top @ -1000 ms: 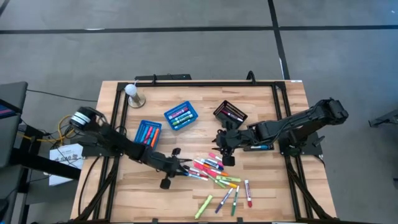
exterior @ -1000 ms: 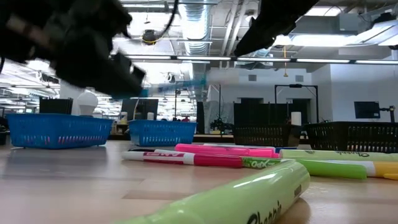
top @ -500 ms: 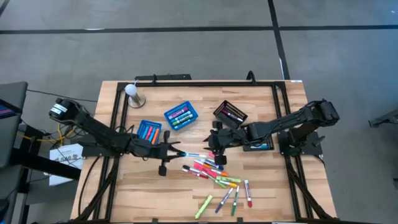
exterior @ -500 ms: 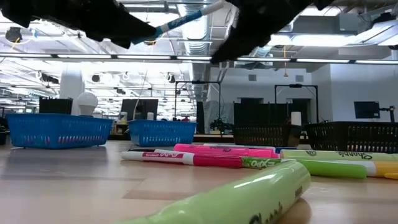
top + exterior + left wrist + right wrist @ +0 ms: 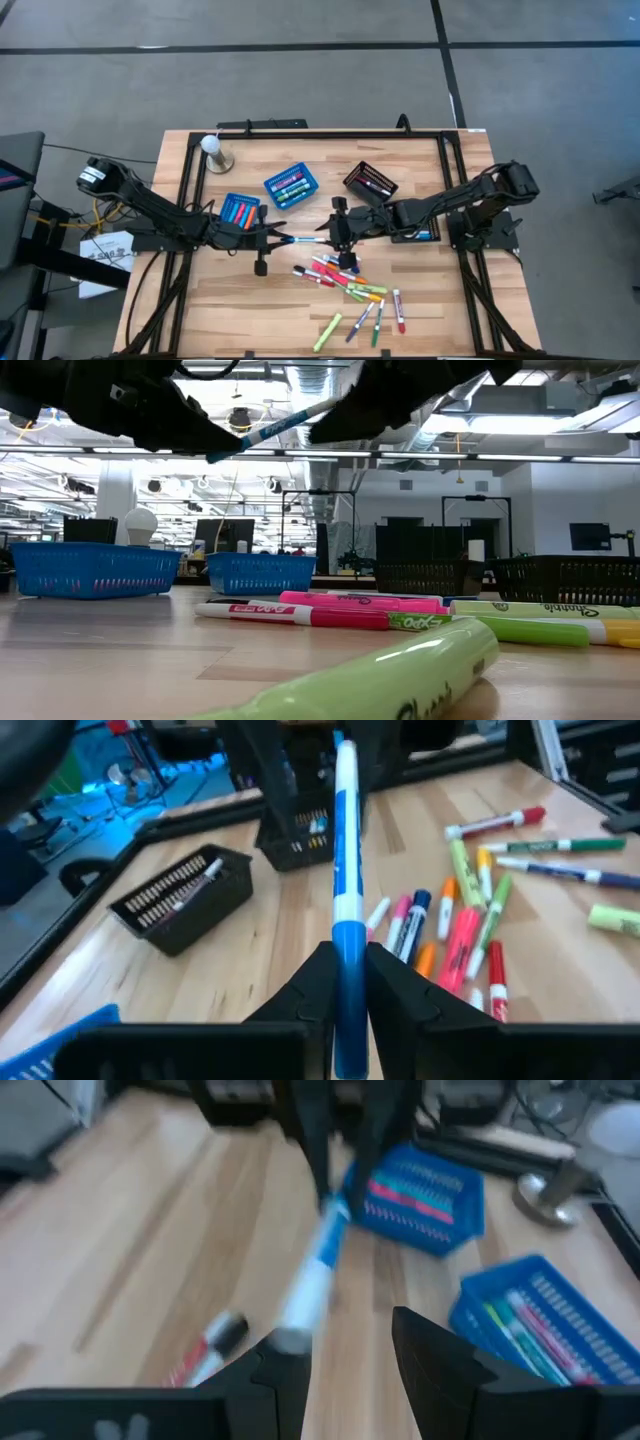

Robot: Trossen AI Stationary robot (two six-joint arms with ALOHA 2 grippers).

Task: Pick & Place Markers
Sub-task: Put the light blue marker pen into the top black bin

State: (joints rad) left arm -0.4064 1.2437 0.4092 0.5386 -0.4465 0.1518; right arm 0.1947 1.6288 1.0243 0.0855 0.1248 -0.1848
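Note:
My left gripper (image 5: 274, 240) hovers over the table's middle, shut on a blue-and-white marker (image 5: 305, 240) that points level toward the table's right. My right gripper (image 5: 334, 236) is open at the marker's free end. In the right wrist view the marker's tip (image 5: 292, 1338) lies close to one finger (image 5: 283, 1365); whether they touch, I cannot tell. The other markers (image 5: 350, 282) lie scattered flat on the wood, nearer the near edge. My left gripper pinches the marker's blue end (image 5: 349, 942) between its two fingers (image 5: 312, 982). The fingers come level from the table's left and lie along the marker. The marker is lifted clear and sticks out straight ahead of the fingers, its far end (image 5: 330, 405) tilted slightly upward.
Two blue plastic baskets (image 5: 291, 186) (image 5: 239, 212) with markers stand left of centre. A black mesh basket (image 5: 371, 182) is behind the right gripper and another (image 5: 418, 236) lies under the right arm. A white bulb on a stand (image 5: 213, 149) is at the far left corner.
My left gripper took a blue-and-white marker out of the pile, lifted it clear and drew back toward the table's left and far side. My right gripper moved left from above the pile toward the marker's free end.

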